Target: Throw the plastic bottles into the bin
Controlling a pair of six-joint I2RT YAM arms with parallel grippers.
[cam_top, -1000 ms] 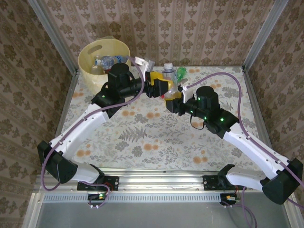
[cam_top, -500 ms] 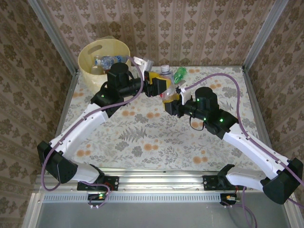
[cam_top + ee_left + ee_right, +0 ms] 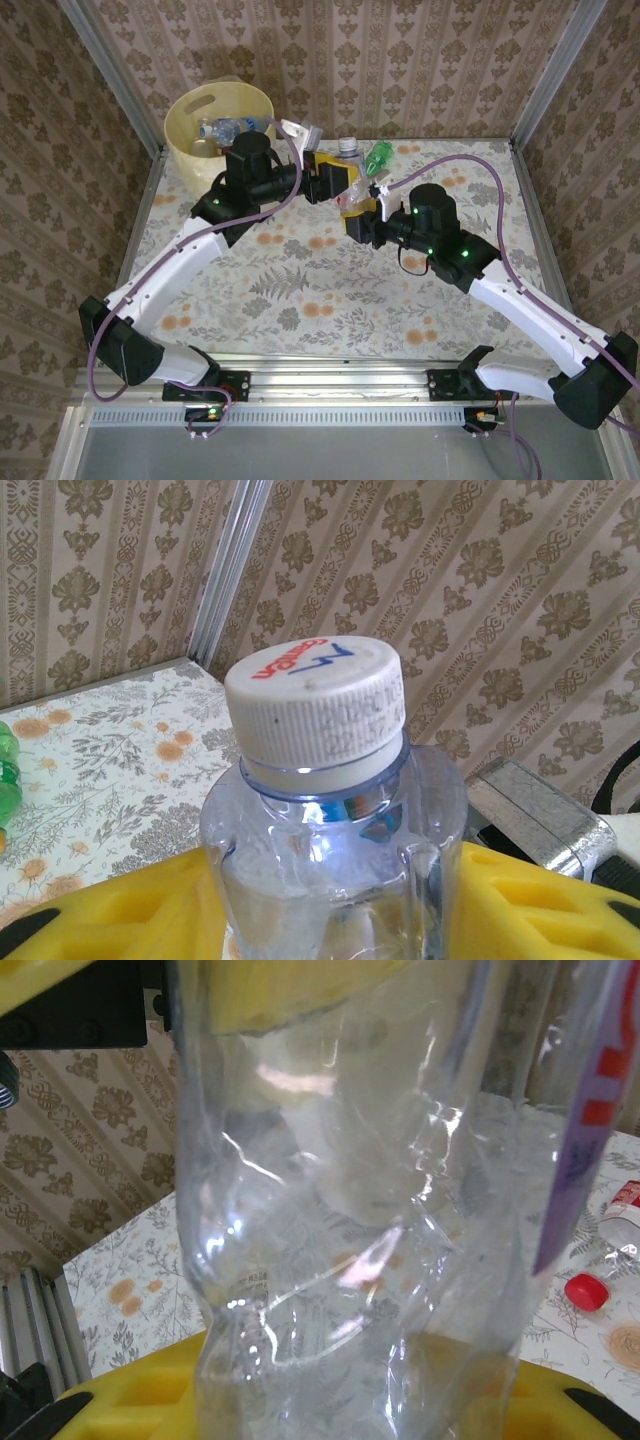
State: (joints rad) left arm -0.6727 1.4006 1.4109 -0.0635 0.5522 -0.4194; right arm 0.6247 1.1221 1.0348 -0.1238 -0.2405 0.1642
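One clear plastic bottle with a white cap stands upright between my two arms at the back of the table. My left gripper is part open around its shoulder, a yellow finger on each side below the cap. My right gripper is shut on the crumpled lower body of the same bottle. A green bottle lies just right of it. The pale yellow bin stands at the back left corner with several bottles inside.
A red-capped bottle lies on the flowered tabletop beyond the held bottle. Wallpapered walls with metal posts close in the table at the back and both sides. The two wrists are close together near the back wall.
The left gripper's jaws have closed in around the bottle's shoulder. The bottle and the right gripper have shifted slightly to the left.
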